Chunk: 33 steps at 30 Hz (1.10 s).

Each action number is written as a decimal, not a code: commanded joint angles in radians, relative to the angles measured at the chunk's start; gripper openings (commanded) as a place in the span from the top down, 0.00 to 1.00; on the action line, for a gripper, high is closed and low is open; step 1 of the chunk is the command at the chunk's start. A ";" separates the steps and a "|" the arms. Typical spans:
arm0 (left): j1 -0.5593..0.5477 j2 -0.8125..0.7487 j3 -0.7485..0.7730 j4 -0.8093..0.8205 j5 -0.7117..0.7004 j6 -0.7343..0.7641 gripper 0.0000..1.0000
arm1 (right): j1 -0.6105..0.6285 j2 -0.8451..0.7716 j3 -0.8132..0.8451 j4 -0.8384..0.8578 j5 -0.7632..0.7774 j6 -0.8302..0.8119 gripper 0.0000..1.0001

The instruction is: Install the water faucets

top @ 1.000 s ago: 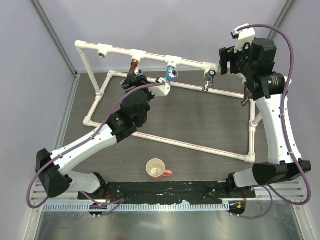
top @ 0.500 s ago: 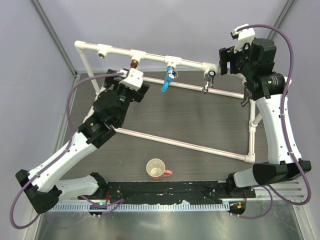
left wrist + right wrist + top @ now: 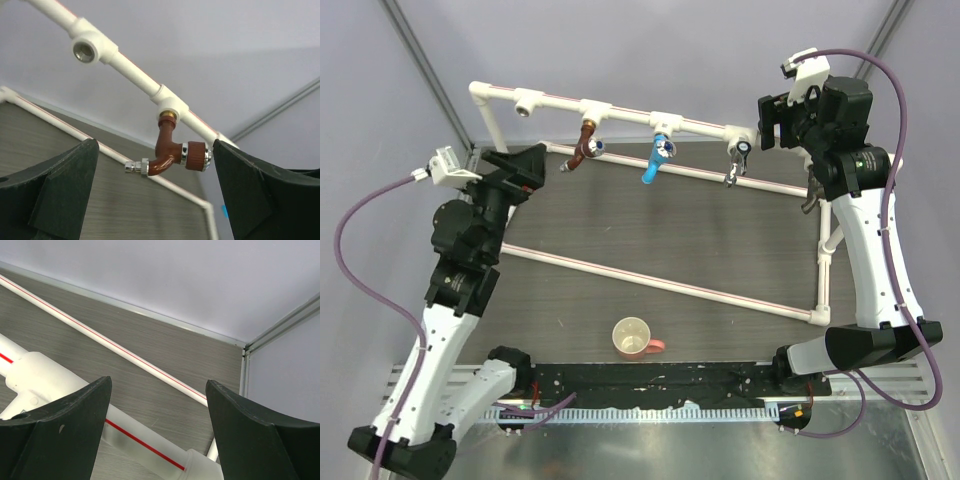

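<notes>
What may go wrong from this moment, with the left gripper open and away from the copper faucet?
1. The copper faucet hangs from its tee with no support from the open left gripper. Brass thread shows below the tee, so it may be only loosely seated and might sag or drop.
2. The open right gripper sits close to the white pipe frame, near the chrome faucet. A careless move might knock either.

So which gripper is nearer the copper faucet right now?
Left. The left gripper sits open just left of the copper faucet, apart from it. The right gripper is at the right end of the top pipe, past the blue faucet and the chrome faucet.
</notes>
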 commanded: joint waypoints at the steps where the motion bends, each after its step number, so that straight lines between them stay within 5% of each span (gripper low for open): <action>1: 0.179 0.030 -0.123 0.189 0.320 -0.605 0.00 | 0.042 -0.003 -0.029 -0.124 -0.087 0.007 0.17; 4: 0.190 0.053 -0.256 0.386 0.366 -0.821 0.00 | 0.042 -0.003 -0.028 -0.126 -0.085 0.006 0.17; 8: 0.186 0.075 -0.264 0.403 0.375 -0.911 0.00 | 0.042 -0.002 -0.029 -0.124 -0.084 0.006 0.17; 27: 0.051 0.165 -0.174 0.374 0.226 -0.915 0.04 | 0.042 -0.007 -0.031 -0.121 -0.085 0.006 0.17; 33: 0.042 0.185 -0.169 0.391 0.213 -0.925 0.13 | 0.044 -0.008 -0.032 -0.120 -0.085 0.006 0.17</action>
